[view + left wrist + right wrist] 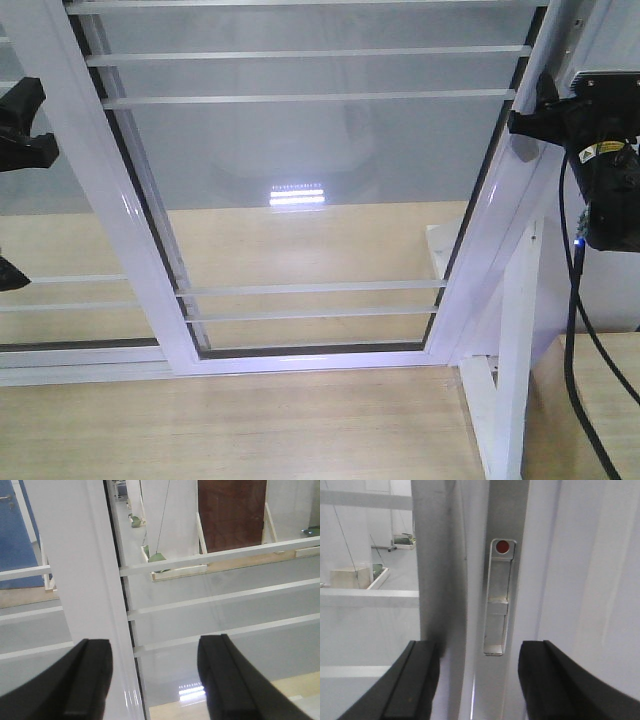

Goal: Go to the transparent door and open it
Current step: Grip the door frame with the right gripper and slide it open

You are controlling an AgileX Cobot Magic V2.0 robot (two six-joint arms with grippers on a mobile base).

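The transparent door [310,150] fills the front view: clear glass with thin white bars in a glossy white frame. My left gripper [10,195] is open at the far left, by the door's left upright [120,210]. In the left wrist view it [152,642] is open with that white upright [85,580] between its fingers. My right gripper [530,120] is at the door's right upright [490,220]. In the right wrist view it [479,647] is open and empty, straddling a grey vertical handle bar [440,580] and a metal latch with a red dot [499,600].
A bare white post with a brace [520,350] stands at the lower right, close to the door's right upright. Black cables [575,330] hang from my right arm. Pale wood floor [250,430] lies below the door frame. Another white-framed glass panel [60,290] extends to the left.
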